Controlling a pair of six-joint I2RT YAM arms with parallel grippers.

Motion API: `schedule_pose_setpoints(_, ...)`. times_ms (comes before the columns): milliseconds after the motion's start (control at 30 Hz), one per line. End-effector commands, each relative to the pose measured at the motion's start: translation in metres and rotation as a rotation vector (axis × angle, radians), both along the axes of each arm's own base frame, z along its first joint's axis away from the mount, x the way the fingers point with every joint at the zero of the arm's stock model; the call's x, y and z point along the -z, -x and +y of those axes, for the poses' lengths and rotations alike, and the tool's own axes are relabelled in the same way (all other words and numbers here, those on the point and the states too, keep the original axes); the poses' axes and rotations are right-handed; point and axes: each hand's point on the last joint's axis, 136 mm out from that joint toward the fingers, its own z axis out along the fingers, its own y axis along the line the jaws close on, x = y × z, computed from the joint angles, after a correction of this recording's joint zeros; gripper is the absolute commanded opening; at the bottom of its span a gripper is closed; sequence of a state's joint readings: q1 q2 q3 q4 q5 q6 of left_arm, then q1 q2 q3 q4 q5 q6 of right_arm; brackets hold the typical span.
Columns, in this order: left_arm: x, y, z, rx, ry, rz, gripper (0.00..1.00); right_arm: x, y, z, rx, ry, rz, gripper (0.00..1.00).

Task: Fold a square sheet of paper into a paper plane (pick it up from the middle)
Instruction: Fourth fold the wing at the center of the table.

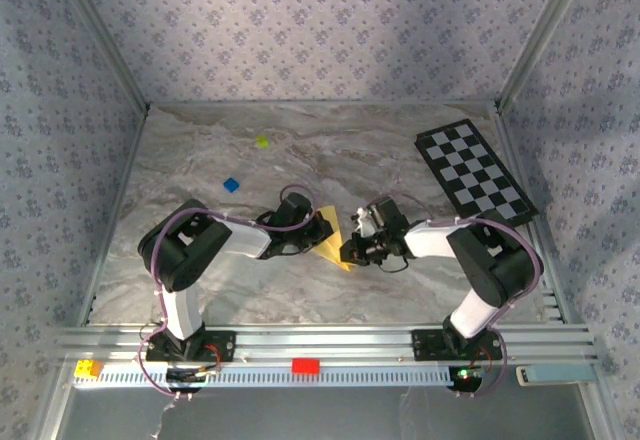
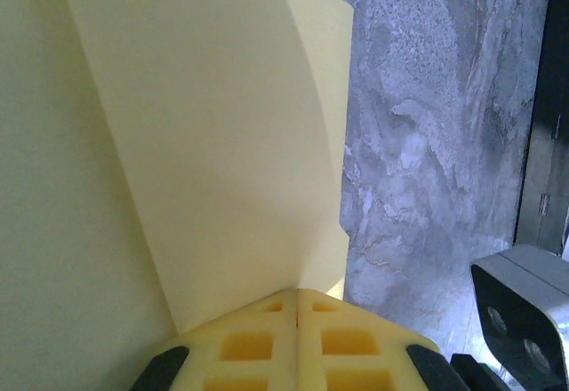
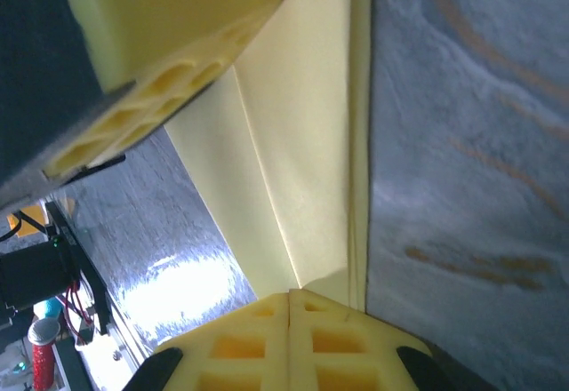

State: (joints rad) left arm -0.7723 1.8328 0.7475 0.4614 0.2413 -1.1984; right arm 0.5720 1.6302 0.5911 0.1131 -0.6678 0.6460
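Left gripper [image 2: 296,298] and right gripper [image 3: 290,297] both clamp the creased yellow paper sheet [image 1: 329,243], likely steadying it for another fold.

The yellow sheet of paper [image 1: 330,240] is folded into a creased triangle.

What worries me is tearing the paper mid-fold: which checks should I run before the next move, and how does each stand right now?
1. Left gripper shut on the yellow paper: ok, its fingers are closed and the sheet comes out from between them.
2. Right gripper shut on the paper: ok, seen in the right wrist view.
3. Paper untorn: no tear seen; cannot tell for the hidden parts.
4. Fold edges lined up: cannot tell.
5. Checkered board, blue block and yellow-green block apart from the paper: ok.
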Motion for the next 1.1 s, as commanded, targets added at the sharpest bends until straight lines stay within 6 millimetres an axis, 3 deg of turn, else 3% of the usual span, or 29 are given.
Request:
schedule_pose_setpoints(0, 0.033, 0.011, 0.029, -0.046, -0.115, 0.077, 0.00, 0.019, 0.030, -0.019, -0.020, 0.083, 0.088, 0.02)
schedule_pose_setpoints(400, 0.034, 0.011, 0.031, -0.053, -0.115, 0.081, 0.00, 0.029, 0.055, -0.042, -0.060, 0.149, 0.075, 0.01)
schedule_pose_setpoints(600, 0.034, 0.012, 0.030, -0.055, -0.111, 0.081, 0.00, 0.017, 0.053, -0.045, -0.052, 0.137, 0.051, 0.01)
schedule_pose_setpoints(867, 0.033, 0.016, 0.026, -0.050, -0.104, 0.081, 0.00, -0.045, 0.021, -0.019, -0.024, -0.011, -0.074, 0.02)
schedule_pose_setpoints(1067, 0.032, 0.018, 0.024, -0.061, -0.106, 0.081, 0.00, -0.047, -0.016, 0.002, 0.042, -0.013, -0.035, 0.02)
